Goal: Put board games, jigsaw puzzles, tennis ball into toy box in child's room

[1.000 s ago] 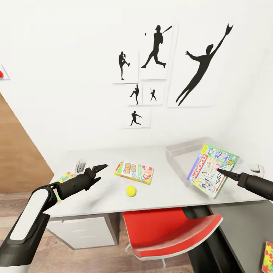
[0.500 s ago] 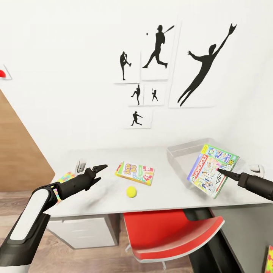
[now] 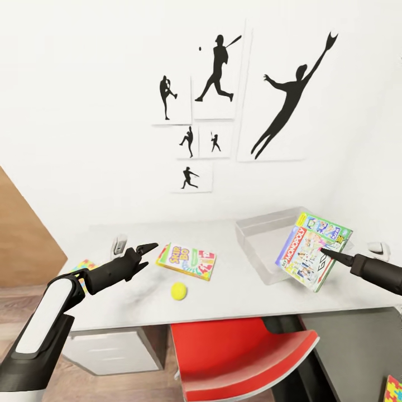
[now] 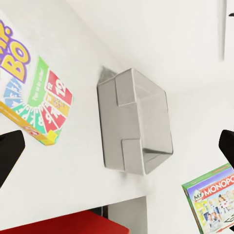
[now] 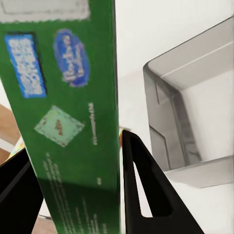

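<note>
A Skip-Bo box (image 3: 186,261) lies flat on the white bench (image 3: 234,285), a ball (image 3: 178,291) near it. The Monopoly box (image 3: 312,249) tilts, raised, beside the grey bin (image 3: 254,240).

Bright, even light; perhaps slight blur.

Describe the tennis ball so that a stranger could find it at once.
Look at the white table under the wall silhouettes. Near its front edge, above the red chair, lies the tennis ball, just in front of the Skip-Bo box. It is the one small, round, yellow-green thing among flat boxes.
</note>
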Available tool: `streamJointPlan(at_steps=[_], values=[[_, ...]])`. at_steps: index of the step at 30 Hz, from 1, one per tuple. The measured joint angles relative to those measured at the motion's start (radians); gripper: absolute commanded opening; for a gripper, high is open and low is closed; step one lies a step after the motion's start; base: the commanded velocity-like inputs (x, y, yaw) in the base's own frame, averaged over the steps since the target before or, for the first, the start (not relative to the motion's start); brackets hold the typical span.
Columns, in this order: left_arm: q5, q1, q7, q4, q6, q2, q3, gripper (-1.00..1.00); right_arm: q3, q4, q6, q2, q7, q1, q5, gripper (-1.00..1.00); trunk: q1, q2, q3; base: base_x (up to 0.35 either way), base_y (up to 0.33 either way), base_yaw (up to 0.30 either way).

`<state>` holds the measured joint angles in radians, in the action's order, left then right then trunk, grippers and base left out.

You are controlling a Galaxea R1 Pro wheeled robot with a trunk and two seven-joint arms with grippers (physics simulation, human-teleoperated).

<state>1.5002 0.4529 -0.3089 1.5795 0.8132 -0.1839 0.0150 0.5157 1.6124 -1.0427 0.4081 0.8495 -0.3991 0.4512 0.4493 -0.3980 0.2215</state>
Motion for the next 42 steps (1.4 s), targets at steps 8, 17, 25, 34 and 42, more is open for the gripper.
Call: streamJointPlan(at_steps=[8, 17, 25, 34, 42], values=[[0.001, -0.001, 0.001, 0.000, 0.000, -0.001, -0.002, 1.00, -0.001, 0.000, 0.000, 0.000, 0.001, 0.001, 0.001, -1.00, 0.000, 0.000, 0.000, 0.015, -0.020, -0.009], [0.002, -0.002, 0.002, -0.001, -0.001, -0.001, -0.004, 1.00, -0.007, 0.000, 0.000, -0.001, 0.001, 0.004, -0.001, -1.00, 0.000, 0.000, 0.000, 0.135, -0.003, -0.001], [0.002, -0.006, 0.001, -0.001, -0.002, -0.001, -0.005, 1.00, -0.007, 0.000, 0.000, 0.000, 0.002, 0.005, 0.000, -1.00, 0.000, 0.000, 0.000, 0.064, 0.000, 0.000], [0.002, -0.006, 0.001, -0.001, -0.002, -0.001, -0.005, 1.00, -0.006, 0.000, 0.000, 0.000, 0.002, 0.005, 0.001, -1.00, 0.000, 0.000, 0.000, 0.012, 0.000, 0.000], [0.009, -0.023, 0.018, 0.016, -0.008, -0.018, -0.013, 1.00, 0.012, 0.016, -0.001, -0.007, -0.004, -0.002, -0.005, -1.00, 0.000, 0.000, 0.000, 0.005, 0.000, 0.000]])
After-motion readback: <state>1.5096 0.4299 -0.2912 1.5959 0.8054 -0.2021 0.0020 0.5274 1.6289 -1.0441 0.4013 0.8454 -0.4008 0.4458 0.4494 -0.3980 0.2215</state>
